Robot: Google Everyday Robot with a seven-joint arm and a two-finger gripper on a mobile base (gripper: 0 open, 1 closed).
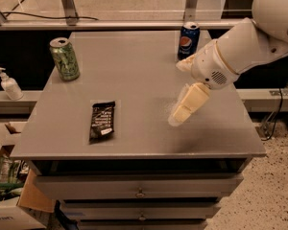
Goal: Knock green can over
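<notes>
Camera view: the green can stands upright near the far left corner of the table. The gripper hovers over the right half, well apart from it, with the jaws released and empty, near the Pepsi can. I think the arm should travel left, beyond the snack bar, and push the green can high on its side, so it tips and does not only slide.

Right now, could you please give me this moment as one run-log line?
green can: upright, back-left | gripper: over table right-centre, apart from can | task: not done
</notes>
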